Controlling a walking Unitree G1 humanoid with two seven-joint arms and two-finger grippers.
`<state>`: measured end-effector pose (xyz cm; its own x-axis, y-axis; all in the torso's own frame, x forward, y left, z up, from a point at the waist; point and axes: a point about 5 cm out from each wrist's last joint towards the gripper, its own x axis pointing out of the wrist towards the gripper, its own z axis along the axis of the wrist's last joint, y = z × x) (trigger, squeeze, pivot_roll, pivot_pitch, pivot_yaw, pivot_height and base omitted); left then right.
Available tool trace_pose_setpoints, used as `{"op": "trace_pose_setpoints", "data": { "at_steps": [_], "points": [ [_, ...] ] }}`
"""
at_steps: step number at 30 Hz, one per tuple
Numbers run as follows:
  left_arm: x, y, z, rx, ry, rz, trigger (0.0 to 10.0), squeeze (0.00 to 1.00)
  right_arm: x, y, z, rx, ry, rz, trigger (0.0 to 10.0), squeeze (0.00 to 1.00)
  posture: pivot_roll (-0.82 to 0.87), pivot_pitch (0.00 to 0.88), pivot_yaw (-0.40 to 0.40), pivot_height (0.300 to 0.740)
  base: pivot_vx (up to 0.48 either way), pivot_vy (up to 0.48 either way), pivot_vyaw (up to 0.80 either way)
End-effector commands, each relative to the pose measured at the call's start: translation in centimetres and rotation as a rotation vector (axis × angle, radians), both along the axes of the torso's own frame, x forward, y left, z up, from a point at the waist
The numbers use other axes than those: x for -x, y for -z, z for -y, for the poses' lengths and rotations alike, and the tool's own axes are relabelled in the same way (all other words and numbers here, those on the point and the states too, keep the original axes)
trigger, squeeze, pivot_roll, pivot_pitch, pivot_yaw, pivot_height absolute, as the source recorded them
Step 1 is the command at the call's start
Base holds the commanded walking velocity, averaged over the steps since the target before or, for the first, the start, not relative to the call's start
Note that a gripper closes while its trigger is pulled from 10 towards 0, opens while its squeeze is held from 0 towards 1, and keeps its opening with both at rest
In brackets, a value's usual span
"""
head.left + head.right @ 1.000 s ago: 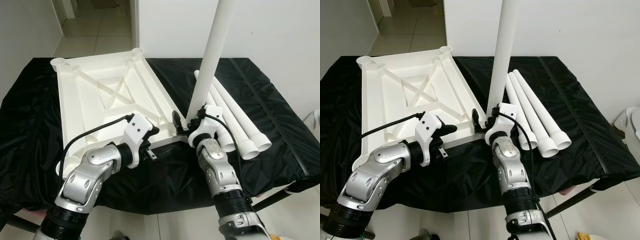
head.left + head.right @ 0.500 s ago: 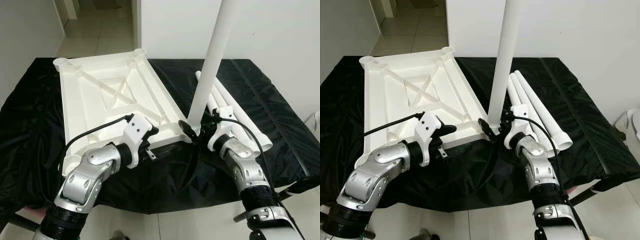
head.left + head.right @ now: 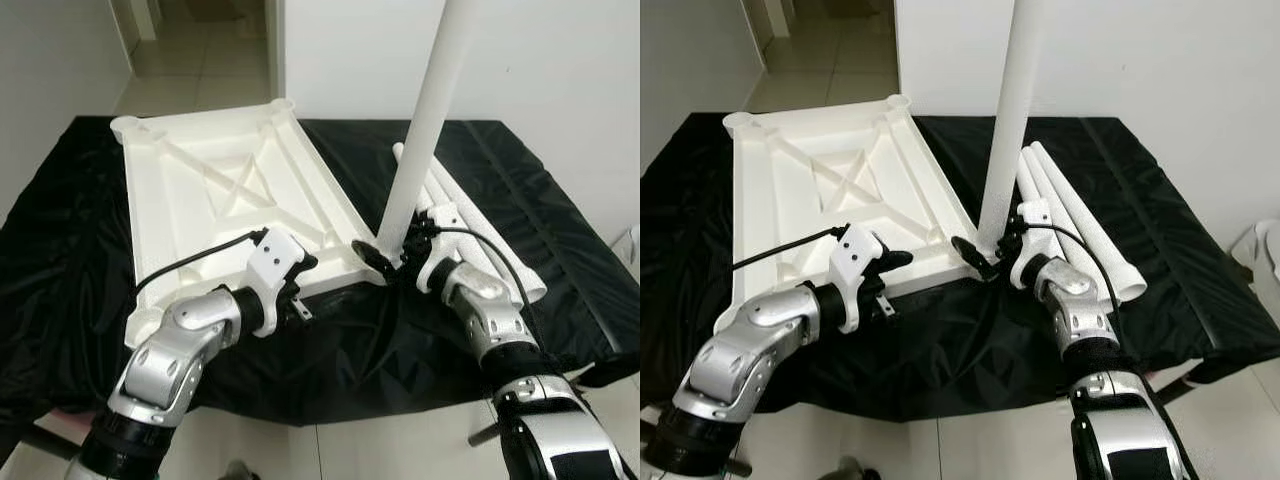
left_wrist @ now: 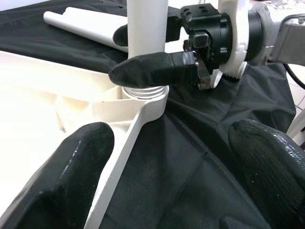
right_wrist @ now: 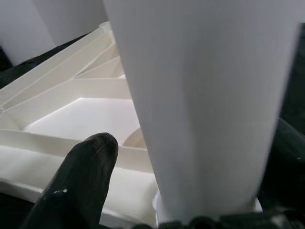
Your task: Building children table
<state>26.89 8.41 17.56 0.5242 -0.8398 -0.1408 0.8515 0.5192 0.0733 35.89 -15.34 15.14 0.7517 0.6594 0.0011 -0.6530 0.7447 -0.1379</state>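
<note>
A white tabletop (image 3: 220, 200) lies upside down on the black-covered table. One white table leg (image 3: 425, 110) stands upright in the near right corner socket (image 4: 143, 95). My right gripper (image 3: 385, 252) is open around the leg's base, just above the socket, with one finger (image 4: 152, 69) across the front of it. My left gripper (image 4: 174, 157) is open at the tabletop's near edge, left of that corner. One of its fingers (image 4: 81, 157) is over the white rim, the other over the cloth. Three spare legs (image 3: 480, 230) lie side by side to the right.
Black cloth (image 3: 60, 250) covers the whole work table and drapes over its near edge. A white wall rises behind the table, and a tiled passage (image 3: 200, 50) opens at the back left. A white object (image 3: 1268, 245) stands off the table at the far right.
My right forearm has swung out to the right around the upright leg while its gripper stayed at the leg's base. The left arm has kept its place.
</note>
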Motion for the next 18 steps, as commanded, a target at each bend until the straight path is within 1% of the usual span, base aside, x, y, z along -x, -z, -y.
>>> {"op": "trace_pose_setpoints", "data": {
  "at_steps": [1, 3, 4, 6, 7, 8, 10, 11, 12, 13, 16, 18],
  "points": [
    [-0.1, 0.0, 0.1, -0.006, -0.002, 0.001, 10.0, 0.00, -0.3, 0.0, 0.3, 0.036, -0.021, -0.002, 10.0, 0.00, -0.02, 0.017, 0.019, 0.740, 0.000, 0.000, 0.00],
    [-0.1, 0.0, 0.1, -0.006, -0.002, 0.001, 10.0, 0.00, -0.3, 0.0, 0.3, 0.036, -0.021, -0.002, 10.0, 0.00, -0.02, 0.017, 0.019, 0.740, 0.000, 0.000, 0.00],
    [-0.1, 0.0, 0.0, -0.008, 0.000, 0.002, 10.0, 0.00, -0.8, -0.5, 0.6, 0.053, -0.043, -0.004, 10.0, 0.00, -0.02, 0.018, 0.023, 0.740, 0.000, 0.000, 0.00],
    [-0.2, -0.1, 0.0, -0.008, 0.000, 0.002, 10.0, 0.00, -0.9, -0.6, 0.7, 0.062, -0.057, -0.012, 10.0, 0.00, -0.02, 0.018, 0.027, 0.740, 0.000, 0.000, 0.00],
    [-0.2, -0.1, 0.0, -0.009, 0.001, 0.002, 10.0, 0.00, -1.1, -0.7, 0.9, 0.073, -0.061, -0.020, 7.9, 0.00, -0.02, 0.020, 0.027, 0.740, 0.000, 0.000, 0.00],
    [-0.2, -0.1, 0.0, -0.009, 0.001, 0.002, 10.0, 0.00, -1.1, -0.7, 0.9, 0.073, -0.061, -0.020, 7.9, 0.00, -0.02, 0.020, 0.027, 0.740, 0.000, 0.000, 0.00],
    [-0.2, -0.1, -0.1, -0.010, 0.001, 0.003, 10.0, 0.00, -1.3, -0.7, 1.4, 0.094, -0.054, -0.030, 8.9, 0.00, -0.02, 0.021, 0.028, 0.740, 0.000, 0.000, 0.00],
    [-0.2, -0.1, -0.1, -0.010, 0.001, 0.003, 10.0, 0.00, -1.3, -0.7, 1.4, 0.094, -0.054, -0.030, 8.9, 0.00, -0.02, 0.021, 0.028, 0.740, 0.000, 0.000, 0.00],
    [-0.3, -0.2, -0.1, -0.010, 0.000, 0.004, 10.0, 0.00, -1.3, -0.6, 1.6, 0.103, -0.045, -0.034, 2.3, 0.00, -0.02, 0.021, 0.028, 0.740, 0.000, 0.000, 0.00],
    [-0.3, -0.2, -0.1, -0.010, 0.000, 0.004, 10.0, 0.00, -1.4, -0.5, 1.8, 0.103, -0.046, -0.041, 0.0, 0.00, -0.02, 0.021, 0.028, 0.740, 0.000, 0.000, 0.00],
    [-0.3, -0.2, -0.1, -0.011, -0.001, 0.004, 10.0, 0.00, -1.3, -0.1, 2.1, 0.135, -0.053, -0.059, 0.0, 0.00, -0.02, 0.023, 0.030, 0.740, 0.000, 0.000, 0.00],
    [-0.3, -0.2, -0.1, -0.012, -0.001, 0.004, 10.0, 0.00, -1.2, 0.2, 2.2, 0.138, -0.053, -0.067, 0.0, 0.00, -0.02, 0.025, 0.030, 0.740, 0.000, 0.000, 0.00]
  ]
}}
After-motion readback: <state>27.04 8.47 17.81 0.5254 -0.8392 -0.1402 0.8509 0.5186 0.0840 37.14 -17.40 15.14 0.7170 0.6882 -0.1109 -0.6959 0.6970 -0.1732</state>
